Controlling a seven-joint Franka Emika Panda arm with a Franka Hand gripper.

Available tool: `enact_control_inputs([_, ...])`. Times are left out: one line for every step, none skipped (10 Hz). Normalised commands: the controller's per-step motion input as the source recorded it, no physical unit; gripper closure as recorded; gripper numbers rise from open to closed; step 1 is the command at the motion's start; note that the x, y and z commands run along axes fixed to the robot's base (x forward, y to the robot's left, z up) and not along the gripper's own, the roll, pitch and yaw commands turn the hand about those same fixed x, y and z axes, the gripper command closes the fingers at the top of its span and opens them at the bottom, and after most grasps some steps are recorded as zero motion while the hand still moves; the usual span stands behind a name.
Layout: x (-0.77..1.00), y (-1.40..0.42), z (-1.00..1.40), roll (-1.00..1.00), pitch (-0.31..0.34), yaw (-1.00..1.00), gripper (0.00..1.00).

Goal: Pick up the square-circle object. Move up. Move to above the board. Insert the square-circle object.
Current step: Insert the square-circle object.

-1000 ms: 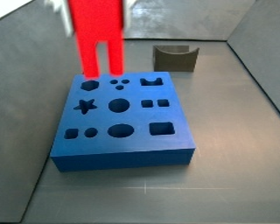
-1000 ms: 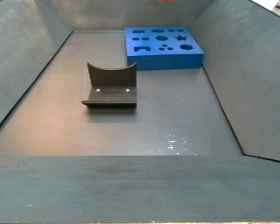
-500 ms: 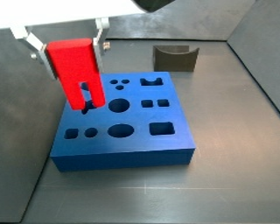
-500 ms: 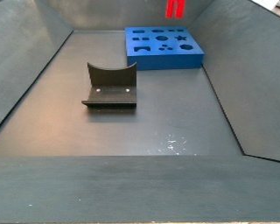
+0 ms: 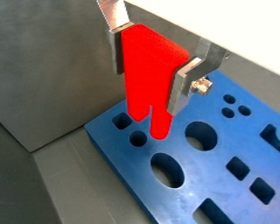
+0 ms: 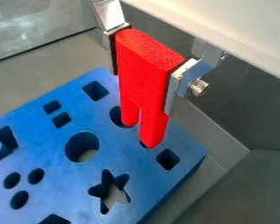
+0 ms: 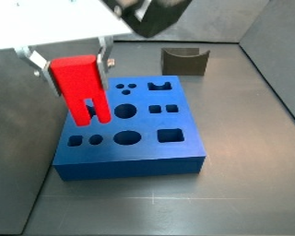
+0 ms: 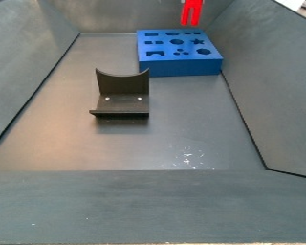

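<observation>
Tool (image 5: 154, 59) grips square-circle object (image 5: 147, 74) above board (image 5: 230, 188).

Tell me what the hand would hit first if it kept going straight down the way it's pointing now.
Probably the board. The hand grips the square-circle object, whose prongs hang just above the board's holes. Whether they line up with a hole is unclear.

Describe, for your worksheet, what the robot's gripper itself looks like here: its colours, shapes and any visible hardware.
In both wrist views the gripper has two flat silver metal plates as fingers. One finger carries a small angled silver bracket with a round bolt head. In a side view the fingers look thin and pale, below a dark, blurred wrist body. No cables or markings are visible.
</observation>
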Motion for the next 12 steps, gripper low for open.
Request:
enact_control_inputs([0.00, -0.19, -0.57, 0.26, -0.170, 0.00, 1.00])
enact_control_inputs([0.00, -0.19, -0.61, 0.25, -0.191, 0.00, 1.00])
enact_control_inputs([0.00, -0.08, -0.28, 0.13, -0.131, 0.00, 1.00])
enact_control_inputs([-0.01, -0.02, -0.13, 0.08, -0.083, 0.00, 1.00])
enact_control_inputs([-0.01, -0.08, -0.25, 0.13, -0.103, 0.00, 1.00])
enact_control_inputs([-0.03, -0.22, -0.55, 0.24, -0.179, 0.00, 1.00])
enact_control_inputs([0.00, -0.09, -0.28, 0.11, -0.111, 0.00, 1.00])
enact_control_inputs([0.00, 0.00, -0.04, 0.04, -0.026, 0.00, 1.00])
enact_control_inputs([0.00, 0.00, -0.07, 0.04, -0.010, 0.00, 1.00])
enact_control_inputs([0.12, -0.05, -0.21, 0.05, -0.041, 0.00, 1.00])
enact_control_inputs([0.10, -0.19, -0.27, 0.08, -0.076, 0.00, 1.00])
enact_control_inputs([0.06, -0.15, -0.23, 0.03, -0.083, 0.00, 1.00])
